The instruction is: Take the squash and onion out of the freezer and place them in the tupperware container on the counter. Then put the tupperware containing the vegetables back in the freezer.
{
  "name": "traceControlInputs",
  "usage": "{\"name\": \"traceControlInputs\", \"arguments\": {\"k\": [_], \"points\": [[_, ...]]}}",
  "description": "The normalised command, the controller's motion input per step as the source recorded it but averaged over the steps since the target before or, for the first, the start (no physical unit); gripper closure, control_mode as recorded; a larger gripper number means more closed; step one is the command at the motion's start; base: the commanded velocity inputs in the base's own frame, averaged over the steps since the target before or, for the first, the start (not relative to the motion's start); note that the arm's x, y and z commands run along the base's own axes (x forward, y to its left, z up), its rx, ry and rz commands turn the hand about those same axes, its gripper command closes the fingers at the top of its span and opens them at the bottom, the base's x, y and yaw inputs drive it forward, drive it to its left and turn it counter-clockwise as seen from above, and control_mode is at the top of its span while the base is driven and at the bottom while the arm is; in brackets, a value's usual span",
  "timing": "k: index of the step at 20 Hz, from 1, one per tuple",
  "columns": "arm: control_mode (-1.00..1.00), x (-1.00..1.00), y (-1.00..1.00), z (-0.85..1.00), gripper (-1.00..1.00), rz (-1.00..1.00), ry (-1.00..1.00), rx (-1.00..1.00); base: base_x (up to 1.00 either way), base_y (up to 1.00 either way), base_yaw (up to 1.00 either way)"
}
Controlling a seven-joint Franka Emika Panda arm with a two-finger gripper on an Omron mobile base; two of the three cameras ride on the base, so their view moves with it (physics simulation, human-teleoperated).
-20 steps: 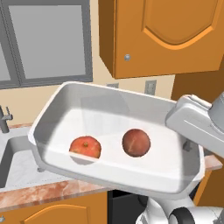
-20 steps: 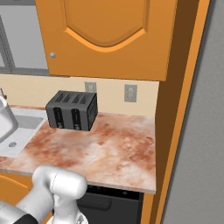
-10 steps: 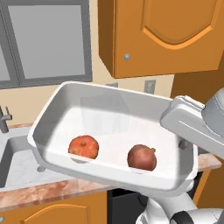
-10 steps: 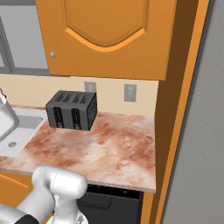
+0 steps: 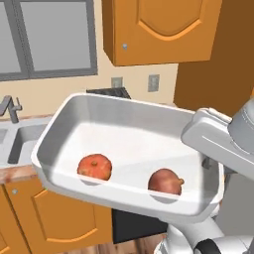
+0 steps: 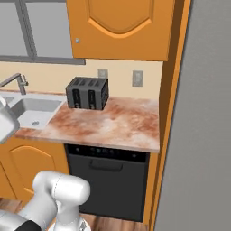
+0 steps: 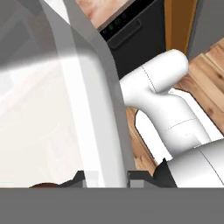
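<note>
Currently, step: carrying the loaded tupperware container (image 5: 124, 139) toward the freezer (image 6: 198, 135).
Gripper (image 7: 107, 177): fingers narrow, clamped on the tub's right rim; the wall rises between the two tips.
Contents: two round reddish vegetables, one left (image 5: 94, 166), one right (image 5: 166, 181), resting apart near the front wall.
Tub position: lifted in the air, off the counter (image 6: 108, 124), sloping toward the camera.
Advice: keep the tub level and move slowly, since the loose vegetables could probably roll.
</note>
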Motion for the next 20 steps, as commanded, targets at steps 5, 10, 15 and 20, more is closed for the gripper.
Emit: {"name": "traceControlInputs", "arguments": {"k": [5, 10, 15, 20], "points": [[1.0, 0.0, 0.0, 0.0, 1.0, 0.0, 0.0, 0.0, -0.44, -0.35, 0.0], [1.0, 0.0, 0.0, 0.0, 1.0, 0.0, 0.0, 0.0, 0.09, -0.78, 0.0], [1.0, 0.0, 0.0, 0.0, 1.0, 0.0, 0.0, 0.0, 0.17, -1.0, 0.0], [1.0, 0.0, 0.0, 0.0, 1.0, 0.0, 0.0, 0.0, 0.0, -1.0, 0.01]]}}
